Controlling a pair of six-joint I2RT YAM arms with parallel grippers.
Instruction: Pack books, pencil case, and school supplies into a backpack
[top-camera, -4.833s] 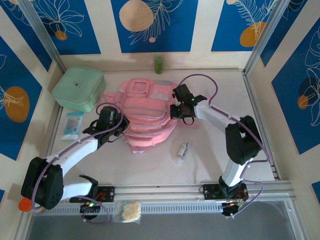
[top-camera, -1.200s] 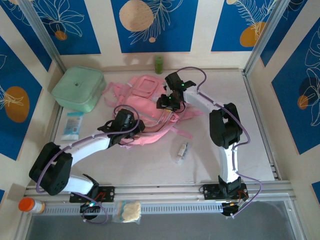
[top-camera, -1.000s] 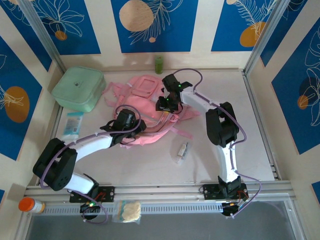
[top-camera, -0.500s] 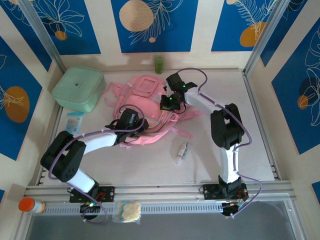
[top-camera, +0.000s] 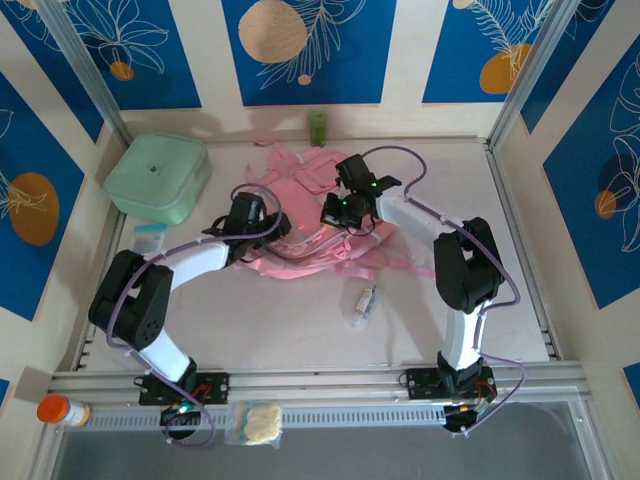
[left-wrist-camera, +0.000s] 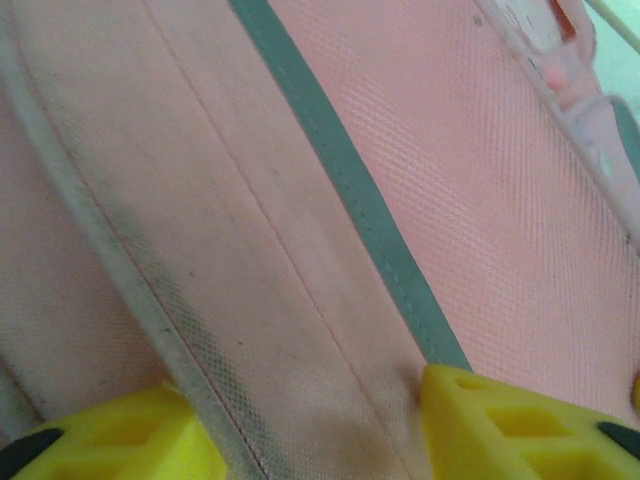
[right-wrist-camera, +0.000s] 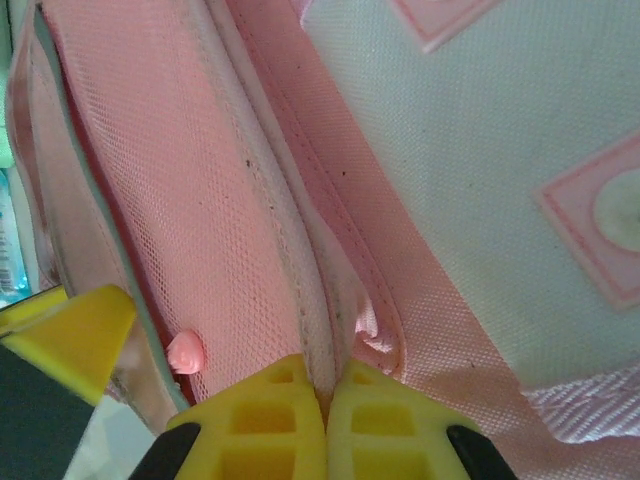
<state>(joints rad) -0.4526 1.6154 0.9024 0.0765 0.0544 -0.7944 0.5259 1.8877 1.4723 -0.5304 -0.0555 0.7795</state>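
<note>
Your overhead view is bright and even. Light falls from above, so the arms throw only short, soft shadows on the pale table (top-camera: 300, 330), and the pink backpack (top-camera: 300, 258) shows no harsh glare.

On the left wrist view the fabric fills the frame at very close range. The weave is crisp toward the upper right, dims and softens lower down, and the yellow fingertips (left-wrist-camera: 110, 440) of the left gripper (left-wrist-camera: 310, 445) are blurred.

On the right wrist view the mesh is sharp mid-frame, the right gripper (right-wrist-camera: 326, 420) looks soft, and the bottom-left corner is dark and unfocused.
</note>
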